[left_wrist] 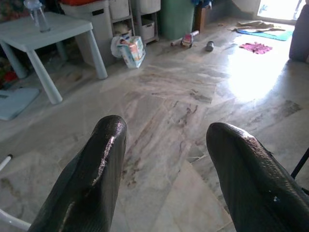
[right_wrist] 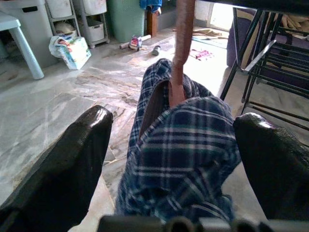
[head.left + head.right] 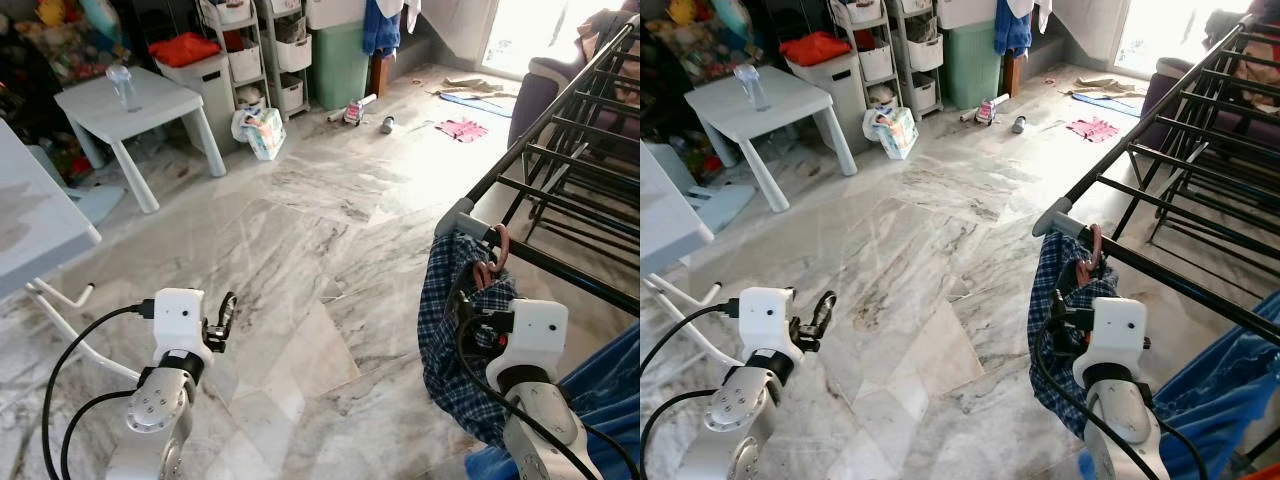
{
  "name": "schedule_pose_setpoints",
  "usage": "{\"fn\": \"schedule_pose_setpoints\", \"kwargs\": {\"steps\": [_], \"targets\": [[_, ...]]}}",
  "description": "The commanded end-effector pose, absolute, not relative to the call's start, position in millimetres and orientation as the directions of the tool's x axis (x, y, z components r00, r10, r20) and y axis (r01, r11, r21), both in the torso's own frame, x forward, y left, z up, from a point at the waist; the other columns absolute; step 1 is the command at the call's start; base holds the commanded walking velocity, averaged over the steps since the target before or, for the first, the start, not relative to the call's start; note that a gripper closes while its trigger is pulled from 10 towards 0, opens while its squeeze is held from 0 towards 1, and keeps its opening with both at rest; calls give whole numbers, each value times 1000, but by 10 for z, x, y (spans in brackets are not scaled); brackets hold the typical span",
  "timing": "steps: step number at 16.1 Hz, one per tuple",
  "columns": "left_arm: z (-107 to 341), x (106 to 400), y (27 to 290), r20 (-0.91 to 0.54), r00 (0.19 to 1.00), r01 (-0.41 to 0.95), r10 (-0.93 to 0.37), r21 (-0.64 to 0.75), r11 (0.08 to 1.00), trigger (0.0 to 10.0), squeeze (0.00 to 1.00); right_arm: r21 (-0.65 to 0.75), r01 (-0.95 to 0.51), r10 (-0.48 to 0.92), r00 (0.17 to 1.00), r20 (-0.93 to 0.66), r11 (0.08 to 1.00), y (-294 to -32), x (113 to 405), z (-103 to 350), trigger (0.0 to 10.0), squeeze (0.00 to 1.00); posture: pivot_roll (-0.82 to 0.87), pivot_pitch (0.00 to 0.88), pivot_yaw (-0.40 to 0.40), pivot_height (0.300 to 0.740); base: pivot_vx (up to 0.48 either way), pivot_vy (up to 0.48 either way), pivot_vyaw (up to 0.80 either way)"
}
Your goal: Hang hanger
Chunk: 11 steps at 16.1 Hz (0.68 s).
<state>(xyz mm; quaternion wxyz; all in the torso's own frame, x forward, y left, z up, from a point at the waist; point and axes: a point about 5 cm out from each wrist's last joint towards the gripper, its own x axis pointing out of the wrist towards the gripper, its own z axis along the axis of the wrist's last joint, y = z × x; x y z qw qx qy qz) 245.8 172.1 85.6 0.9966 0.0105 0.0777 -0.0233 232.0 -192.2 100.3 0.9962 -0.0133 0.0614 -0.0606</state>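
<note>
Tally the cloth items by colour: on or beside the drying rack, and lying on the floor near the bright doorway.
Blue plaid shirt on hanger: 1
Plain blue fabric beside rack: 1
Pink cloth on floor: 1
Blue cloth on floor: 1
Beige cloth on floor: 1
Total: 5

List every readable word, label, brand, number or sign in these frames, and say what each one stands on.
No text can be read.
The colourful package on the floor by the white table carries print, too small and blurred to read.
The plaid shirt, its hanger and the drying rack bear no lettering.
</note>
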Motion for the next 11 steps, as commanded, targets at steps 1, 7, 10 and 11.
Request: {"fn": "schedule_pose_setpoints", "kwargs": {"steps": [1, 7, 10, 11], "targets": [[837, 2470, 1770, -172, 984, 37, -33, 18, 999, 10000, 0, -20, 109, -111, 986, -121, 994, -1890, 2346, 1004, 10000, 0, -61, 36, 27, 740, 0, 0, -625], [854, 2513, 1722, -157, 987, 45, -45, 0, 999, 10000, 0, -14, 98, -99, 988, -116, 995, -1872, 2384, 1003, 10000, 0, -63, 29, 21, 740, 0, 0, -267], [865, 2524, 1718, -152, 987, 44, -43, -1, 999, 10000, 0, -13, 93, -94, 989, -115, 996, -1862, 2392, 1002, 10000, 0, -63, 28, 22, 740, 0, 0, 0], [869, 2529, 1717, -150, 988, 44, -44, -2, 999, 10000, 0, -11, 92, -92, 989, -115, 996, -1860, 2394, 1000, 10000, 0, -63, 28, 22, 740, 0, 0, 0]]}}
